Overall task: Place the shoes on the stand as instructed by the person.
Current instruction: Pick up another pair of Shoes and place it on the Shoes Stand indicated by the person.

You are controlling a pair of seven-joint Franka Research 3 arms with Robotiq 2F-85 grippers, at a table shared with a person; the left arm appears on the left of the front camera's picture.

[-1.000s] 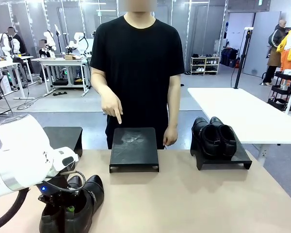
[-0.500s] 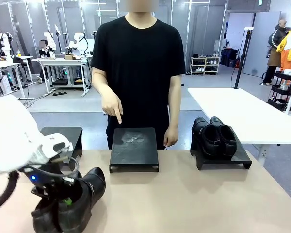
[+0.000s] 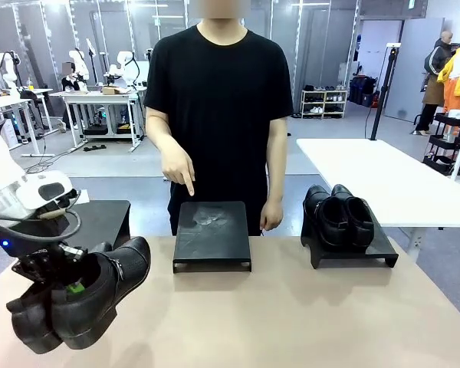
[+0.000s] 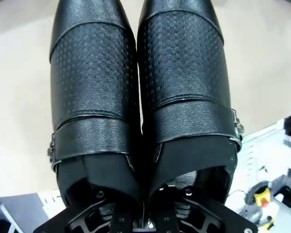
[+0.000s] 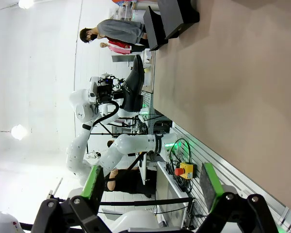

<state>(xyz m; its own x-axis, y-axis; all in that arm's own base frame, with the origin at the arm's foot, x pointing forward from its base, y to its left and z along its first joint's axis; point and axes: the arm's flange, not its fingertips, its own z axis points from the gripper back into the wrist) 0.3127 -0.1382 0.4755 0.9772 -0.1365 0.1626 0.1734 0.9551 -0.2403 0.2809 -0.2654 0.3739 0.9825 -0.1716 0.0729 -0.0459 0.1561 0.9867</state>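
Observation:
My left gripper (image 3: pixel 70 285) is shut on a pair of glossy black shoes (image 3: pixel 88 299), which hang above the table's near left corner with toes tilted up toward the middle. From the left wrist, both shoes (image 4: pixel 140 97) lie side by side, and the gripper (image 4: pixel 145 216) pinches their inner walls together at the openings. The person (image 3: pixel 218 100) stands at the far side, one finger (image 3: pixel 188 188) pointing down at the empty middle stand (image 3: pixel 212 234). A second pair of shoes (image 3: pixel 339 217) rests on the right stand (image 3: pixel 368 253). My right gripper (image 5: pixel 150 187) is open and holds nothing.
A third black stand (image 3: pixel 103 218) sits at the far left, just behind the lifted shoes. The tan table (image 3: pixel 307 322) is bare in front of the stands. A white table (image 3: pixel 383 176) stands beyond on the right. From the right wrist, the left arm and its shoes (image 5: pixel 134 82) show far off.
My left arm has lifted the pair of shoes off the table and drawn it left and up, the toes tipping upward. The person's pointing hand has stayed put.

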